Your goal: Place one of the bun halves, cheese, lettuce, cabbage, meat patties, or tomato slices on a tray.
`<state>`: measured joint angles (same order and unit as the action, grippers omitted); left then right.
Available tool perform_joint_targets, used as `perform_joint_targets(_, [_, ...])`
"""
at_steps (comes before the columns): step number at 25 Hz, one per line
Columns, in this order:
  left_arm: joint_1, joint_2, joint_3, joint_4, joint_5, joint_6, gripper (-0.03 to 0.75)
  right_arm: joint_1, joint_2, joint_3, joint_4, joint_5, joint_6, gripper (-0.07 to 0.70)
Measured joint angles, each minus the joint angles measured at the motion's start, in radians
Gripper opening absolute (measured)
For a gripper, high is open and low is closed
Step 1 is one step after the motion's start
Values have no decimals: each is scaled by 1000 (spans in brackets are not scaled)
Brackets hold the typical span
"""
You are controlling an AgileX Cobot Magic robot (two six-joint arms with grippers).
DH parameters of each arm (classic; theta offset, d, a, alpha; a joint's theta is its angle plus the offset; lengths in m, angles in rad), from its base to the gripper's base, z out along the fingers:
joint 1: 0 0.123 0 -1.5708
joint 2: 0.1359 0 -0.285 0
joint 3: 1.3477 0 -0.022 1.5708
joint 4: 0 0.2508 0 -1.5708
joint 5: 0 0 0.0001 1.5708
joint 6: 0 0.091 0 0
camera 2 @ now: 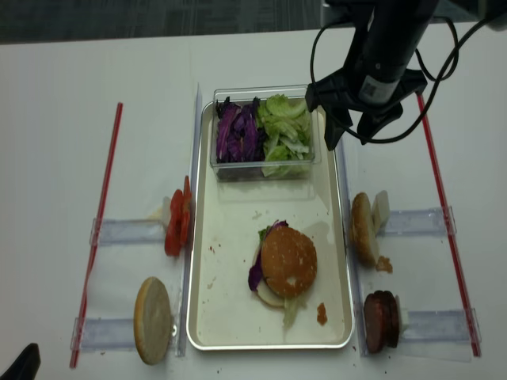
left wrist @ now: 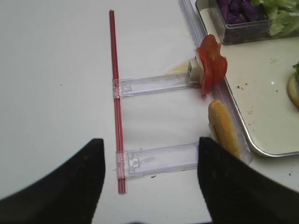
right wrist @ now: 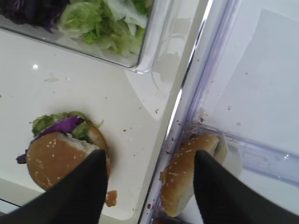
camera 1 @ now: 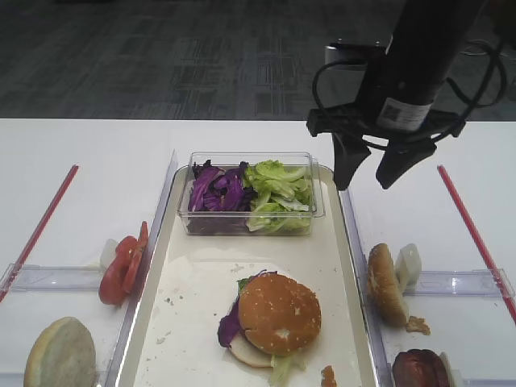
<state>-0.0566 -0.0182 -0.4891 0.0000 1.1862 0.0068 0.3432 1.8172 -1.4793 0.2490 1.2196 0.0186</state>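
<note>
Now golden sesame bun top (camera 1: 279,313), crowning stacked fillings

A small clear plastic box (camera 1: 318,211) stands just left of the jaws and below them. Two red strips (camera 2: 100,212) lie on the white counter (camera 2: 55,119), with clear plastic holders (left wrist: 154,84) beside them.

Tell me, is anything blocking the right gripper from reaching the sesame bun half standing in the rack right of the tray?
Nothing visible does. The right gripper, jaws open and empty, hangs above the tray's right rim by the clear salad box. The bun half stands on edge nearer the camera, with only the tray's rim and a clear plastic rail between.
</note>
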Motion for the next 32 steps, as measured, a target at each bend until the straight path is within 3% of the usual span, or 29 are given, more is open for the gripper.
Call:
perform_joint_targets(10, [0, 0, 0, 0, 0, 0, 412, -7, 0, 0, -57, 2, 15, 433])
perform_joint_targets(23, [0, 0, 0, 0, 0, 0, 412, -256, -65, 2, -100, 3, 19, 433])
perform_joint_targets(32, [0, 0, 0, 0, 0, 0, 412, -287, -108, 2, -145, 11, 8, 433])
